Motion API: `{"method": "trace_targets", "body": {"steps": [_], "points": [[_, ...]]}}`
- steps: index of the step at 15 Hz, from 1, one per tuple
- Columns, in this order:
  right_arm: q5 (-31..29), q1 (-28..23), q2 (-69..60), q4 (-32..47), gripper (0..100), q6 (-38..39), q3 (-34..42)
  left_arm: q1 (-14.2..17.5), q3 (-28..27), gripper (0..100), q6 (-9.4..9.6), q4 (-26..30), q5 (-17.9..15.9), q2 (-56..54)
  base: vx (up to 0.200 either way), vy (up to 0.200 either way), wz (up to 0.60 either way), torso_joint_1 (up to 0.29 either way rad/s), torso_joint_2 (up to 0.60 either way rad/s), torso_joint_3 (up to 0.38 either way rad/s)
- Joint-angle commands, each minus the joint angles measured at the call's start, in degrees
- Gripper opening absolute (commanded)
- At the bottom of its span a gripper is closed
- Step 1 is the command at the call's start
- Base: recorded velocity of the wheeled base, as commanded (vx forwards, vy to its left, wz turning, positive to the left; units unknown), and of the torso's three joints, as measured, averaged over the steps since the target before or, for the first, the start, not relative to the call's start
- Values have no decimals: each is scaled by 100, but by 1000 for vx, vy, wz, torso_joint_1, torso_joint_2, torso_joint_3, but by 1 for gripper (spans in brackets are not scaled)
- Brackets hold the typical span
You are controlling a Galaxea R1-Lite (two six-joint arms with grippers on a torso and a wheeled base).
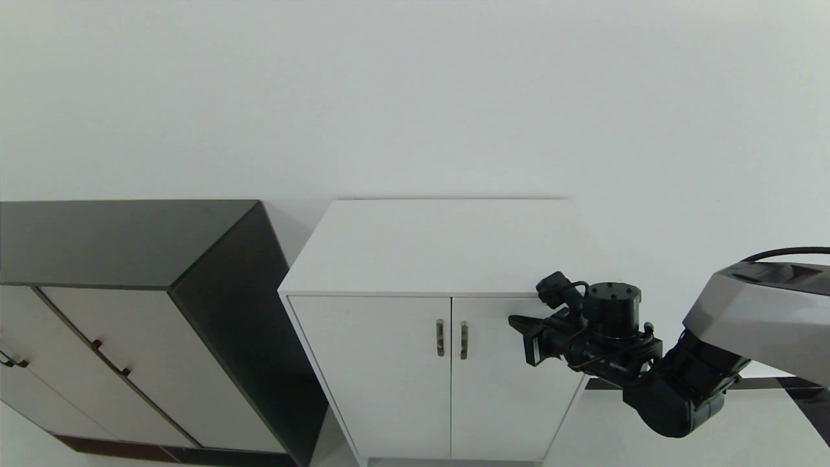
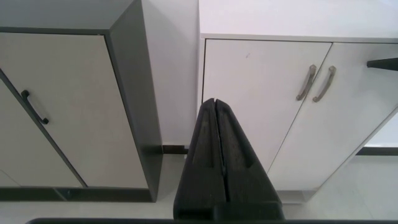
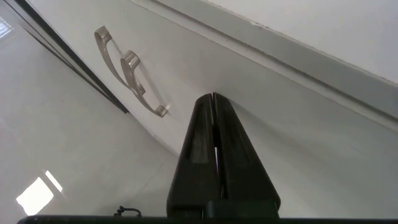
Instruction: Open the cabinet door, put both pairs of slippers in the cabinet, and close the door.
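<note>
Laminate, smooth and matt white, covers the white cabinet (image 1: 441, 246). It has a flat rectangular top with crisp square edges. Below the top are two plain flat doors, both closed, meeting at a thin straight seam.

The left door handle (image 1: 440, 337) and right door handle (image 1: 464, 340) are slim bowed bars of dull brushed metal. They stand upright on either side of that seam, just beside each other.

My right gripper (image 1: 522, 327) hangs in front of the cabinet's right door, about level with the handles and apart from them, pointing toward them. Its black textured fingers are pressed together with nothing between them. From my right wrist, the door face runs bare between the fingertips and the handles.

My left gripper (image 2: 215, 102) is held back from the cabinet, in front of the outer edge of its left door and well apart from it. It is likewise closed flat on itself, and its pads form a rubbery black wedge.

To the cabinet's left, across a narrow gap, stands a dark cabinet (image 1: 227, 279) with a near-black top and side panel, pale fronts and thin black handles. Plain white wall (image 1: 415, 97) rises behind the cabinet. Pale smooth floor (image 2: 367, 186) lies in front of its doors.
</note>
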Motion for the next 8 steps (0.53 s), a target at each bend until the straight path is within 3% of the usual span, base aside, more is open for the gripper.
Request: {"method": "trace_targets", "body": {"steps": [1, 8], "points": [[-1, -11, 18, -2, 0, -4, -8, 5, 0, 0, -2, 0, 2, -2, 0, 0, 0, 0, 0, 0], [-1, -28, 18, -2, 0, -4, -26, -4, 0, 0, -2, 0, 2, 6, 0, 0, 0, 0, 0, 0]]}}
